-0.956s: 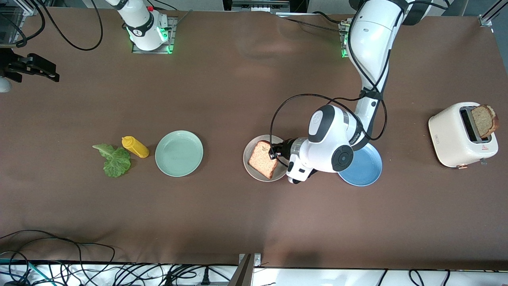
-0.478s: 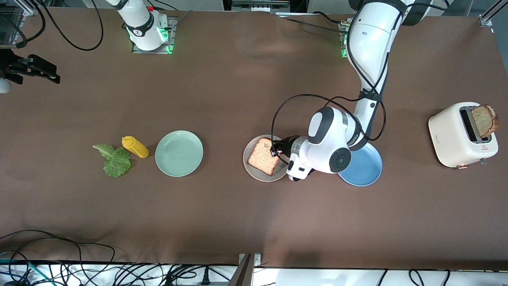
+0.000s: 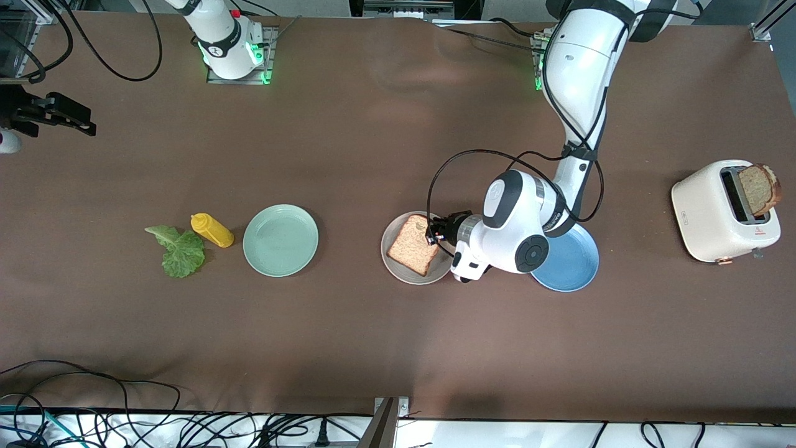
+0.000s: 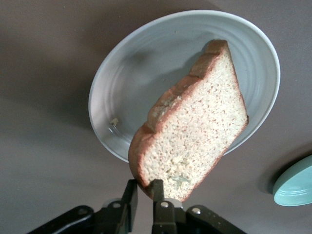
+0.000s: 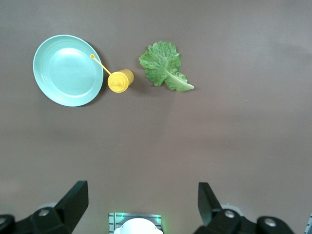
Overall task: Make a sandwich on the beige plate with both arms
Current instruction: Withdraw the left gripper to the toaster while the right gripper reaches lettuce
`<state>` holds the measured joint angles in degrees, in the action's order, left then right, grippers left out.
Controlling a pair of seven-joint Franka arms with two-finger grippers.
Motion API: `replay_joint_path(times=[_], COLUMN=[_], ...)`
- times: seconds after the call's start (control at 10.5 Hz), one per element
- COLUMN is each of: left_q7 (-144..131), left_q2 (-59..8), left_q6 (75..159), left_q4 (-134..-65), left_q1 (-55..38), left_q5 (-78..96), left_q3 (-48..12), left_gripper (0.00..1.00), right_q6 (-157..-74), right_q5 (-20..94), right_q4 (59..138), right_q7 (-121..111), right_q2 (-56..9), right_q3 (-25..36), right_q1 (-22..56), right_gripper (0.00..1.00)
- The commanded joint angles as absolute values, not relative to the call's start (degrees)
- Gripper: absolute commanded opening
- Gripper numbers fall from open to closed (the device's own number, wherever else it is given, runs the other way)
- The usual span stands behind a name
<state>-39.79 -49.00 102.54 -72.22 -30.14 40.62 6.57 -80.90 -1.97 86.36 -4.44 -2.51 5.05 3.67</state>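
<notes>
On the worktop (image 3: 373, 342), a row: leaf (image 3: 180, 252), bottle (image 3: 212, 229), plate (image 3: 280, 240), bread (image 3: 412, 244) over a second plate (image 3: 392, 264), third plate (image 3: 575, 274), toaster (image 3: 715, 214).

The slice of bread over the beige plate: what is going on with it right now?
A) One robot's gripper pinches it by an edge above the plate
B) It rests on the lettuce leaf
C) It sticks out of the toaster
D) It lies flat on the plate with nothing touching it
A: the left gripper is shut on one edge of the bread slice, which hangs tilted over the beige plate.
</notes>
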Motion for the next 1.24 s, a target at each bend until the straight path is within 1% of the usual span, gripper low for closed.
replay_joint_path(times=[0.0, 0.29, 0.38, 0.48, 0.67, 0.77, 0.96, 1.15], left_q7=[-39.5, -40.1, -40.1, -40.1, -40.1, -40.0, -39.0, -37.3], left_q2=[-48.8, -48.0, -47.5, -46.4, -43.7, -42.4, -39.0, -36.7], left_q6=[102.0, 100.9, 99.9, 99.1, 96.7, 94.4, 89.5, 88.4], left_q4=[-72.6, -72.4, -72.2, -72.2, -72.3, -72.3, -72.5, -72.5], left_q1=[-30.1, -28.8, -27.3, -26.2, -25.1, -23.3, -22.7, -19.9], left_q5=[41.9, 41.9, 41.8, 40.9, 32.4, 28.3, 16.4, 12.5], left_q3=[7.0, 7.3, 7.4, 8.0, 9.3, 9.5, 9.4, 9.4], left_gripper=[0.55, 0.76, 0.82, 0.87, 1.00, 1.00, 1.00, 1.00], right_q6=[-80.9, -81.1, -83.0, -88.7, -102.4, -106.1, -116.1, -122.6], right_q5=[-0.8, -0.8, -0.8, -0.8, -0.7, 0.8, 4.3, 4.5], right_q4=[85.3, 85.3, 85.4, 87.3, 97.9, 100.9, 107.7, 109.4], right_q7=[-4.9, -5.9, -6.1, -8.3, -12.7, -12.7, -15.3, -18.7], right_q2=[-3.9, -6.6, -7.5, -8.1, -5.9, -6.7, -8.8, -13.7], right_q3=[5.3, 5.5, 5.5, 5.6, 6.8, 6.9, 6.9, 6.8], right_q1=[2.6, 1.7, 1.7, 1.8, 1.6, 1.4, 0.5, -0.3], right_gripper=[1.00, 1.00, 1.00, 1.00, 1.00, 1.00, 1.00, 1.00])
